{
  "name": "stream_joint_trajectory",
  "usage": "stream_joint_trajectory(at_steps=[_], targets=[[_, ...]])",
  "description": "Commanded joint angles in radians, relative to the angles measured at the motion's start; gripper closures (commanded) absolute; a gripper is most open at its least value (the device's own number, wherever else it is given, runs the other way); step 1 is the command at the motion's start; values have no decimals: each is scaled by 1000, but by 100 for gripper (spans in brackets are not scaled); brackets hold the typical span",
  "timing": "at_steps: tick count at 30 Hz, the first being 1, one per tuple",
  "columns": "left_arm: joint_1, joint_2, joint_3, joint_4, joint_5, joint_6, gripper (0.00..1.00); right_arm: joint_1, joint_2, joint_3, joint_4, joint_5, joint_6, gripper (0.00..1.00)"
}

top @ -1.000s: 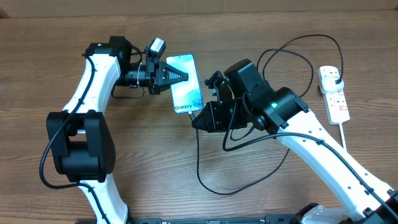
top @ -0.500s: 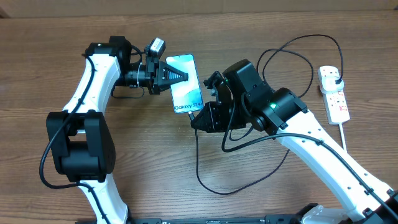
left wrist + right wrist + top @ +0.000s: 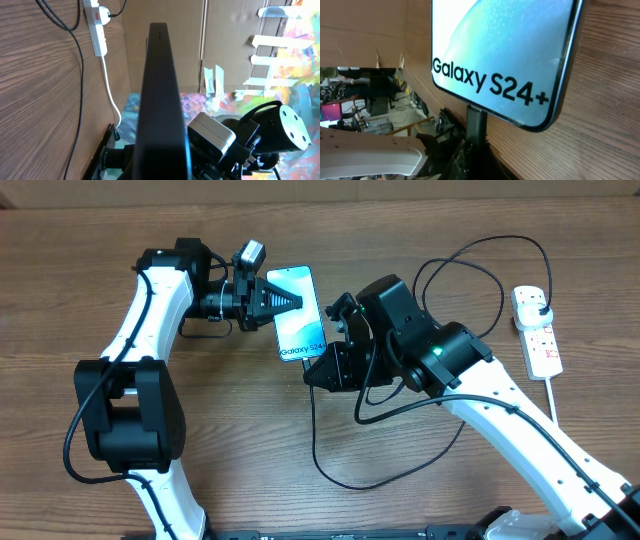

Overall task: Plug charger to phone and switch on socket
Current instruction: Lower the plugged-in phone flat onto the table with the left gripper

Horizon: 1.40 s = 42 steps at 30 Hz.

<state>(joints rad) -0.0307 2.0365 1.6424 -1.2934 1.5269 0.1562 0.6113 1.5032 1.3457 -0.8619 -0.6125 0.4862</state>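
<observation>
Overhead, the left gripper [image 3: 292,302] clamps the slim, glossy phone [image 3: 302,335] from its 9 o'clock edge. The right gripper [image 3: 316,373], at the phone's 6 o'clock end, pinches the charger [image 3: 313,442] tip against that edge. The thin black cable loops toward 5 o'clock. A white socket [image 3: 540,340] lies well apart at 3 o'clock on the woodgrain table [image 3: 450,220].

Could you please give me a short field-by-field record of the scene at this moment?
phone: screen facing up, reads "Galaxy S24+", gripped at its side by the left end effector
charger: connector tip at the phone's bottom edge, held by the right end effector; cannot tell if fully seated
charger's far end: plugged into the socket, at the right of the table
socket switch: too small to tell
</observation>
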Motion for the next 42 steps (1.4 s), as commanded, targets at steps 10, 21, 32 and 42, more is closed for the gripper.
stream_joint_trajectory(at_steps=[10, 21, 32, 42], targets=[[-10, -29, 11, -15, 37, -7, 96, -49, 16, 0, 94, 53, 12, 96], [-41, -29, 11, -14, 33, -6, 96, -78, 16, 0, 135, 34, 9, 96], [-18, -29, 11, 44, -297, -6, 96, -81, 16, 0, -28, 64, -99, 54], [-45, 8, 6, 47, -733, -7, 96, -84, 16, 0, -154, 261, -98, 37]])
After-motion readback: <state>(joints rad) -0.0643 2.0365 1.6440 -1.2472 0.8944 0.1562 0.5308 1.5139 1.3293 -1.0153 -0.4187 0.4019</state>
